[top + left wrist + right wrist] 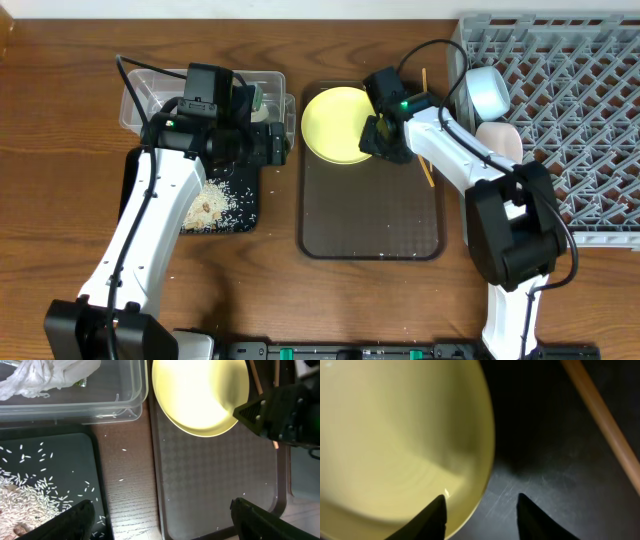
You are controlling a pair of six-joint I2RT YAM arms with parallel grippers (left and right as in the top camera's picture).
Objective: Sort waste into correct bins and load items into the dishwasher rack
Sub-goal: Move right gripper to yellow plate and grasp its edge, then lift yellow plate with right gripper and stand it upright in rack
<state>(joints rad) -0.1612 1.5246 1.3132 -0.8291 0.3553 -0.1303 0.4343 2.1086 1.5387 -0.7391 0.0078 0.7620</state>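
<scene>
The pale yellow plate (pixel 335 125) lies at the far end of the dark brown serving tray (pixel 370 215). My right gripper (pixel 381 135) is open, its fingers (pixel 480 505) straddling the plate's right rim (pixel 395 435), one over the plate and one over the tray. My left gripper (pixel 283 142) is open and empty, its fingers (pixel 162 510) spread over the gap between the black tray (pixel 60 460) and the serving tray. The black tray holds loose rice (pixel 215 205). The clear tub (pixel 150 95) holds the white scrap (pixel 45 375) and the wrapper (pixel 258 97). The cup is not visible.
A chopstick (pixel 426 172) lies on the serving tray's right edge, also in the right wrist view (pixel 605 420). The grey rack (pixel 570 110) stands at the right, with a light blue bowl (pixel 487 90) and a pale bowl (pixel 502 140) at its left side.
</scene>
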